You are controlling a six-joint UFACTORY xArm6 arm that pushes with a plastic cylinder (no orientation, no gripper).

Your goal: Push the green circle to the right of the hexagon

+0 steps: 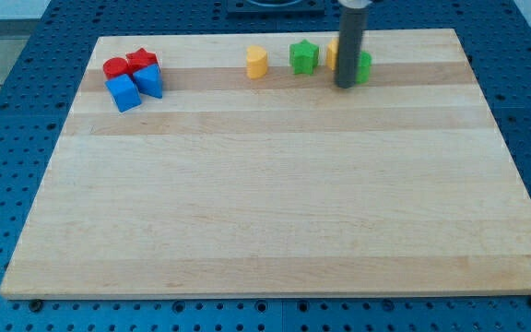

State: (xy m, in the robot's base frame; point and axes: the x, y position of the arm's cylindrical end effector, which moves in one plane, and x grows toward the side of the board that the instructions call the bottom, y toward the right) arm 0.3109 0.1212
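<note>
The green circle (364, 67) sits near the view's top, right of centre, partly hidden behind my rod. My tip (346, 85) rests on the board, touching the circle's left lower side. A yellow block (333, 52) peeks out just left of the rod, mostly hidden; I cannot tell its shape. A yellow heart (257, 62) stands further left along the top. A green star (303, 56) lies between the heart and the rod.
At the top left a cluster holds a red circle (115, 66), a red star (142, 61) and two blue blocks (123, 93) (149, 80). The wooden board (275, 203) lies on a blue perforated table.
</note>
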